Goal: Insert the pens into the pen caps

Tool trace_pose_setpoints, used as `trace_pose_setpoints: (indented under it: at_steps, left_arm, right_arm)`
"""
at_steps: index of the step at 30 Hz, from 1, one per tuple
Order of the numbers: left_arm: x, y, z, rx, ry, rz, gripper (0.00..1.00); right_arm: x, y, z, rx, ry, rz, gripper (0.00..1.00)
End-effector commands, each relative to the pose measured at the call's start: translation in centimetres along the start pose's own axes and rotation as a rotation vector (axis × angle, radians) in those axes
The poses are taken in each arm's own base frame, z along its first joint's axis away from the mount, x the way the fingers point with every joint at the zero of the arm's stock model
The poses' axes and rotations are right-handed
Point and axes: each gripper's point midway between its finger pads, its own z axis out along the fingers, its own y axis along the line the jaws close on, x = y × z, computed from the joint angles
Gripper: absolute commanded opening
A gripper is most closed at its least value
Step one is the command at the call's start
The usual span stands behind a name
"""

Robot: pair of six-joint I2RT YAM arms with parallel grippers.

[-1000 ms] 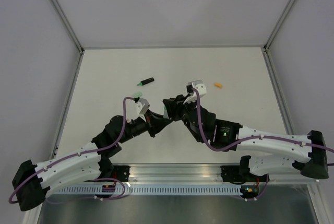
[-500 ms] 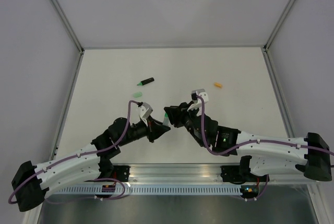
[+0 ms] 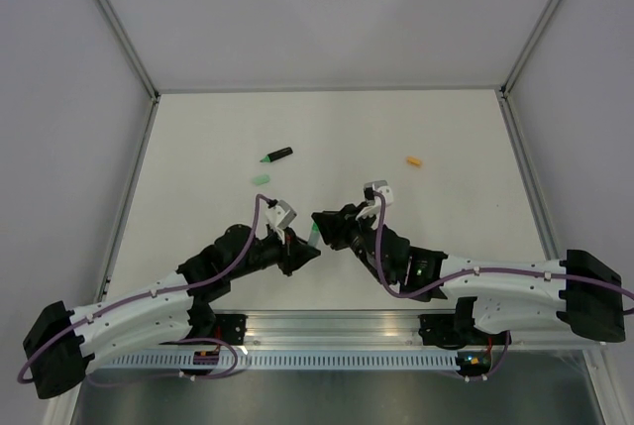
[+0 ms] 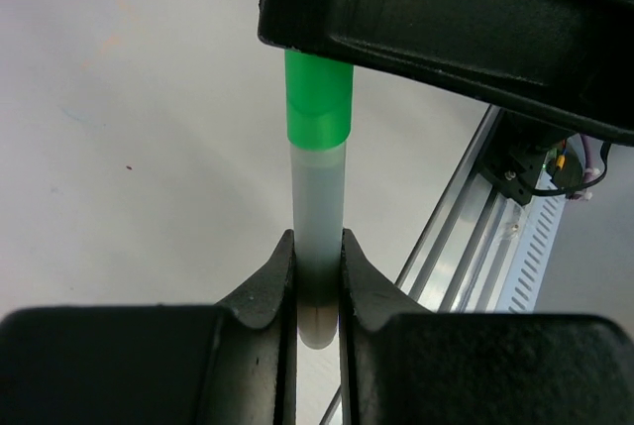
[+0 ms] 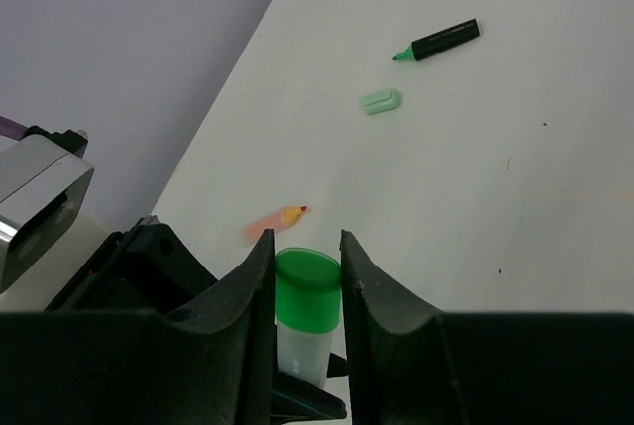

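My left gripper (image 3: 304,251) is shut on the pale pen (image 4: 317,197), gripping it near its rear end (image 4: 318,257). A bright green cap (image 4: 318,98) sits on the pen's far end. My right gripper (image 3: 320,225) is closed around that green cap (image 5: 308,281), its jaws (image 5: 307,257) on either side of it. The two grippers meet tip to tip above the table's near middle. A black pen with a green tip (image 3: 276,156) and a pale green cap (image 3: 261,178) lie at the back left. A small orange cap (image 3: 414,160) lies at the back right. An orange pen (image 5: 274,220) lies beside my left arm.
The white table (image 3: 446,128) has raised metal edges at the left, right and back. A slotted rail (image 3: 327,358) with the arm bases runs along the near edge. In the right wrist view the black pen (image 5: 441,42) and pale green cap (image 5: 379,101) lie far off.
Both grippers have moved together toward the near edge, still joined at the pale pen and green cap. The loose pens and caps on the table have not moved.
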Motion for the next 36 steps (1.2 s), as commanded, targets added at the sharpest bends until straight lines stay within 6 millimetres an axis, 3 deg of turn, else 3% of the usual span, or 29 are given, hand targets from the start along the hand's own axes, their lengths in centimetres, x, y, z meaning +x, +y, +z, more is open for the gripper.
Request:
trace_pose_setpoints:
  at_steps: [1,6,12,15,19,20,23,26,32,36]
  left_arm:
    - [-13.1,-1.2,-0.2,-0.043,-0.397,0.013,0.02]
    - [-14.0,-1.3,0.5,-0.041,-0.39,0.008,0.02]
    - [-14.7,-2.0,0.6,-0.01,-0.386,0.029,0.02]
    - [-14.0,-2.4,0.8,0.018,-0.362,0.052,0.02]
    - [-12.2,-2.5,1.6,0.042,-0.289,0.067,0.02]
    - [-11.3,-2.3,1.8,0.042,-0.268,0.066,0.02]
    - [-10.5,-2.3,2.0,0.064,-0.253,0.073,0.02]
    - [-10.1,-2.3,2.1,0.069,-0.244,0.081,0.02]
    - [-9.9,-2.4,2.0,0.078,-0.249,0.082,0.02]
    - [-9.8,-2.4,1.8,0.081,-0.253,0.08,0.02]
  right_arm:
    - [8.9,-1.5,-2.7,-0.056,0.312,-0.14,0.0]
    - [9.7,-2.2,-3.4,-0.068,0.318,-0.138,0.0]
    - [8.7,-2.8,-4.1,-0.065,0.285,-0.132,0.0]
    - [6.6,-3.0,-3.9,-0.025,0.222,-0.134,0.0]
    - [1.0,-1.7,-3.0,0.049,0.083,-0.169,0.0]
    - [-1.1,-0.8,-2.5,0.064,0.044,-0.19,0.06]
    - [-4.6,1.5,-1.9,0.059,-0.013,-0.187,0.21]
    - [-6.4,2.6,-1.3,0.064,-0.036,-0.208,0.32]
    - [-7.6,3.4,-0.5,0.081,-0.045,-0.228,0.4]
    - [-7.5,3.2,-0.3,0.092,-0.042,-0.227,0.52]
